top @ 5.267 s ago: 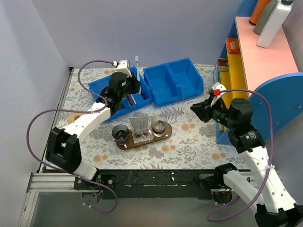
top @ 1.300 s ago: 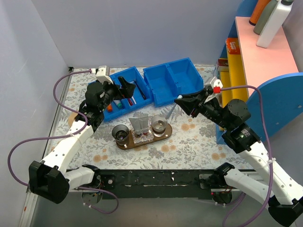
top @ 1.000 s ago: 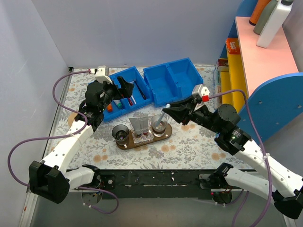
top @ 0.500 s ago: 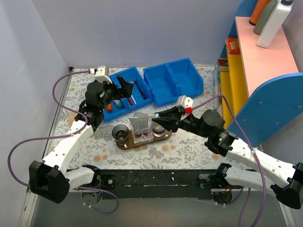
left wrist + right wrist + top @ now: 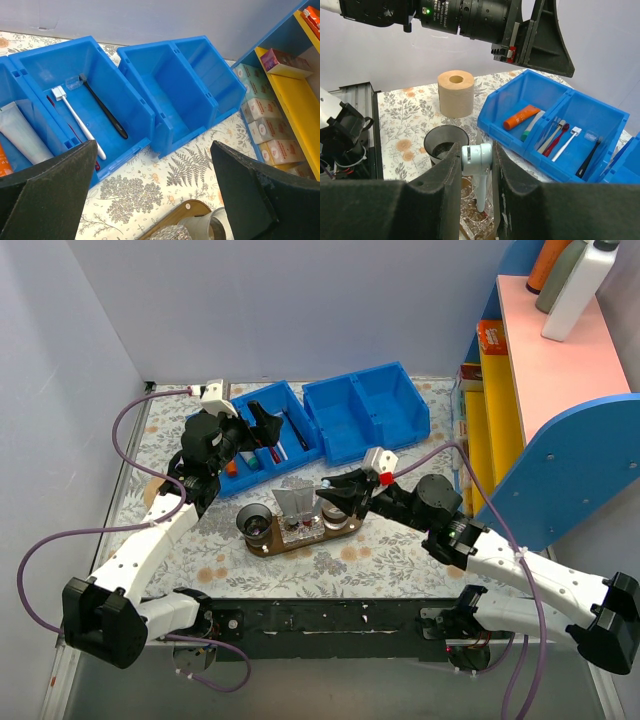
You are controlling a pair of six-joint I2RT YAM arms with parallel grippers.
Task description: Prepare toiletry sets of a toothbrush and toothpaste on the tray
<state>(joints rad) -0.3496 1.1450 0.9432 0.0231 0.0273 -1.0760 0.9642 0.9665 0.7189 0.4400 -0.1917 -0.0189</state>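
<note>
Toothbrush (image 5: 480, 187) clamped upright in right gripper (image 5: 476, 156) over right side of clear holder on tray (image 5: 268, 546). Risks tipping holder if released off-centre. Left gripper (image 5: 154, 150) wide open, empty.

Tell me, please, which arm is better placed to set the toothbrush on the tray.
Right: the right gripper holds the toothbrush above the tray; the left gripper hangs open over the blue bin.
</note>
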